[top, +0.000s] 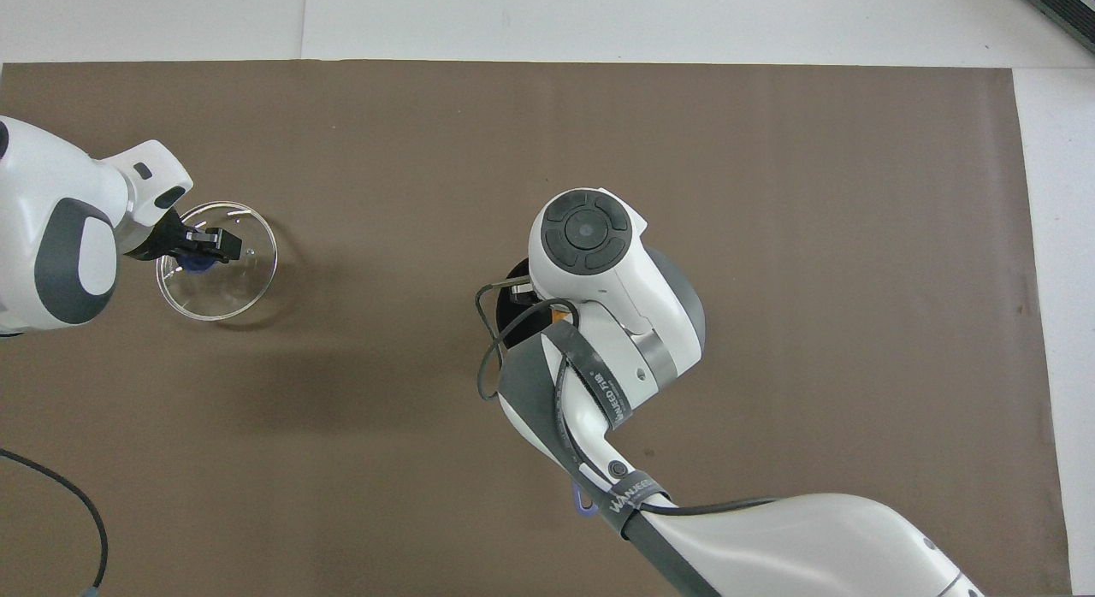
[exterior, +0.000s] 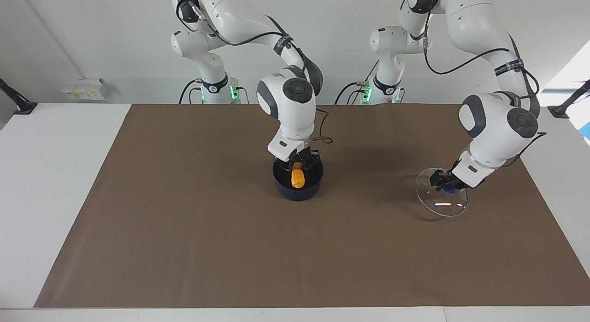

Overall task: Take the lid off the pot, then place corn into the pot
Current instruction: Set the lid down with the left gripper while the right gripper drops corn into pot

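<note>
The dark blue pot (exterior: 298, 189) stands on the brown mat near the table's middle. My right gripper (exterior: 297, 165) is down over the pot's mouth, shut on the top end of the orange-yellow corn (exterior: 297, 177), which hangs upright inside the pot. In the overhead view the right arm hides the corn and most of the pot; only a bit of rim (top: 514, 282) shows. My left gripper (exterior: 443, 182) is shut on the blue knob of the clear glass lid (exterior: 438, 203), held tilted just above the mat toward the left arm's end. The lid (top: 231, 289) and left gripper (top: 204, 248) also show from overhead.
The brown mat (exterior: 184, 229) covers most of the white table (exterior: 46, 174). Small white boxes (exterior: 83, 89) sit at the table's edge near the right arm's base. Black stands (exterior: 18, 105) are clamped at the table's corners. A cable (exterior: 325, 138) loops out from the right arm near the pot.
</note>
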`<action>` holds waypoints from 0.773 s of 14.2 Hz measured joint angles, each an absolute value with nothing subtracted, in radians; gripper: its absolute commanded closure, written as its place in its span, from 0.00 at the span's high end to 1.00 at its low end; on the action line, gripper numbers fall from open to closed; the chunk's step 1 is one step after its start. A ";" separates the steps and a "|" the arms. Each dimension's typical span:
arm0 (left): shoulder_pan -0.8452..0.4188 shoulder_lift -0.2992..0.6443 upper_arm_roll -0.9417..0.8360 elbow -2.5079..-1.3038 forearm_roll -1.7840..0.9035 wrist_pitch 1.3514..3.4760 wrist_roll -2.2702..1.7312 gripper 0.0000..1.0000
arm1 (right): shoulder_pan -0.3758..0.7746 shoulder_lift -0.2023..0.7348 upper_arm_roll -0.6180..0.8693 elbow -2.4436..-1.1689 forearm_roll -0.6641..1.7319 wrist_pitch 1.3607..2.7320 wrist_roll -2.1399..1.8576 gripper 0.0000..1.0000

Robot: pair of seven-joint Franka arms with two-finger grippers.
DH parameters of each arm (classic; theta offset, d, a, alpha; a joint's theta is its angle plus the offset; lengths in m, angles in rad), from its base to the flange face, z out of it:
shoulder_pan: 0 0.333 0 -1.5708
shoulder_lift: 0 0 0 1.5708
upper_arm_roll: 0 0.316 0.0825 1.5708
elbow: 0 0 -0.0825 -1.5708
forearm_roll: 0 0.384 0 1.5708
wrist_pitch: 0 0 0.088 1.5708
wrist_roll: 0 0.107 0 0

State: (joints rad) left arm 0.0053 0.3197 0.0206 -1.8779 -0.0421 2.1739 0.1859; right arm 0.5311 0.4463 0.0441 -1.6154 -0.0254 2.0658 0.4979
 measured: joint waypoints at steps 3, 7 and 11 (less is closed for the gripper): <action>0.021 0.310 0.021 -1.934 -0.042 2.219 0.218 0.27 | 0.543 0.448 0.046 -1.630 -0.025 2.069 0.498 0.00; 0.022 0.299 0.019 -1.977 -0.042 2.286 0.238 1.00 | 0.552 0.451 0.046 -1.643 -0.024 2.078 0.498 0.00; 0.020 0.287 0.015 -1.947 -0.043 2.259 0.232 1.00 | 0.552 0.455 0.045 -1.664 -0.024 2.098 0.491 0.18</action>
State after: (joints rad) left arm 0.0203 0.2870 0.0147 -1.9470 -0.0428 2.2586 0.2316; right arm 0.5523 0.4549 0.0448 -1.6641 -0.0237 2.0980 0.4913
